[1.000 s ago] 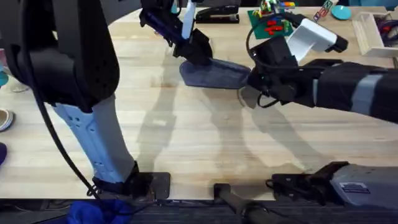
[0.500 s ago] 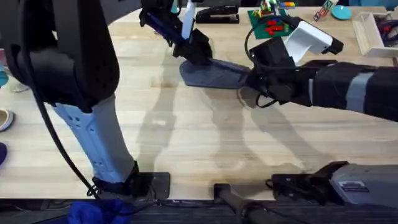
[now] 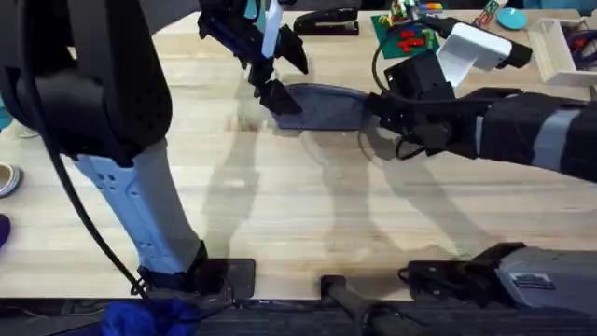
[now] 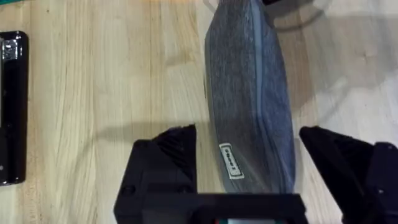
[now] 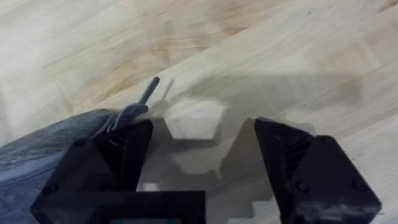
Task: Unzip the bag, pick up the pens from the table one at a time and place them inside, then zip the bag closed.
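Note:
The blue-grey bag lies on the table at the far middle, and its zipper looks closed along the top. My left gripper hangs over the bag's left end. In the left wrist view it is open, with the fingers on either side of the bag. My right gripper is at the bag's right end. It is open too, and the zipper pull lies just beside one finger. The pens are out of view.
A black stapler lies behind the bag, also in the left wrist view as the stapler. A green plate with toy bricks and a white tray stand at the back right. Bare wood spreads in front of the bag.
My left gripper has shifted left along the bag's end. The bag and my right gripper have barely moved.

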